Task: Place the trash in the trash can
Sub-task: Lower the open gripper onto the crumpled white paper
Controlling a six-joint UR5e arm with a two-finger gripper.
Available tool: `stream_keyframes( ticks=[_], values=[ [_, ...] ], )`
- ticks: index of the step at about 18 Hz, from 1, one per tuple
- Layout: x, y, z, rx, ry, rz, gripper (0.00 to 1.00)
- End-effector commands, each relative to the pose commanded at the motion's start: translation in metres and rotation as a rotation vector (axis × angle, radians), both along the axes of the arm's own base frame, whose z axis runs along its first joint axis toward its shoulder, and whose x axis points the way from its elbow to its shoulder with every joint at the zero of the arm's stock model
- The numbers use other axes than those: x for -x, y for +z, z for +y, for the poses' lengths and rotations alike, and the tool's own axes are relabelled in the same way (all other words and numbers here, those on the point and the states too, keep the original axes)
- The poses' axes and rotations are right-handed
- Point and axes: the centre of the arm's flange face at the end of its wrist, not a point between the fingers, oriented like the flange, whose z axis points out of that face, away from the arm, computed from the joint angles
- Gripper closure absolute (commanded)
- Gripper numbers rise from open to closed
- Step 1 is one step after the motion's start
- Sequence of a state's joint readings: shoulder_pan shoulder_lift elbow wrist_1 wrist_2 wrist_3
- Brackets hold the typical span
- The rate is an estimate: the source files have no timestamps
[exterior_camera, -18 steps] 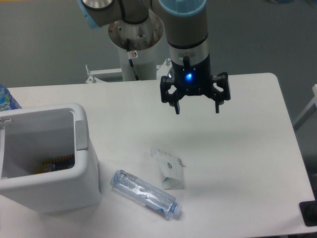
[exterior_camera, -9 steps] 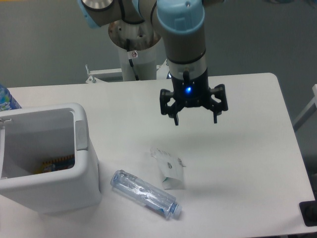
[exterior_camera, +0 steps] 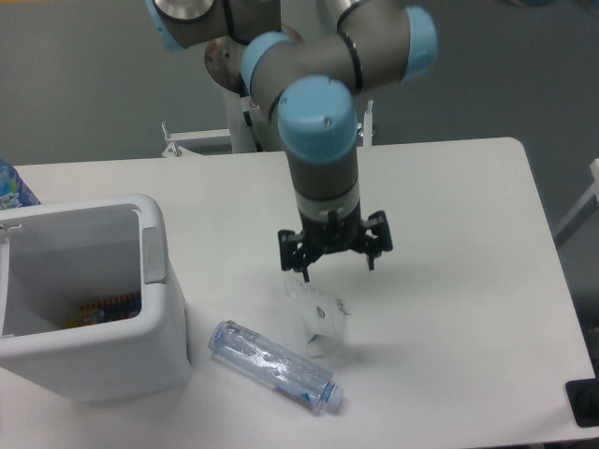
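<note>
A small crumpled, see-through plastic wrapper with dark marks lies on the table near the front middle. A clear plastic water bottle (exterior_camera: pixel 273 366) lies slanted just left of and in front of it. The white trash can (exterior_camera: pixel 159 309) stands at the front left, with something yellow showing inside at the bottom. My gripper (exterior_camera: pixel 337 267) hangs open, fingers spread wide and pointing down, well above and slightly behind the wrapper. Nothing is between the fingers.
A blue-patterned bottle (exterior_camera: pixel 13 187) peeks in at the left edge behind the trash can. The arm's base column (exterior_camera: pixel 253 103) rises at the table's back edge. A dark object (exterior_camera: pixel 585 402) sits at the front right corner.
The gripper has moved down and toward the front left, but is still well above the wrapper. It stayed open. The wrapper and bottle have not moved.
</note>
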State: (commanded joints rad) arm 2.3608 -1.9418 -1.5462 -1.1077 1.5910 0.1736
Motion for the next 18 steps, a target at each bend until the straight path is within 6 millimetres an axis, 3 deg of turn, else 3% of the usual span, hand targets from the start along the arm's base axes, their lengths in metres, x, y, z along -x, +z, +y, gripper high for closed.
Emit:
stream_keyframes(
  ticks=[8,15,18],
  values=[
    [-0.006,-0.073,0.002,0.012,0.044,-0.03,0.0],
    [-0.005,-0.083,0.007,0.019,0.056,-0.04,0.0],
    [-0.002,-0.097,0.01,0.04,0.092,-0.046,0.0]
  ],
)
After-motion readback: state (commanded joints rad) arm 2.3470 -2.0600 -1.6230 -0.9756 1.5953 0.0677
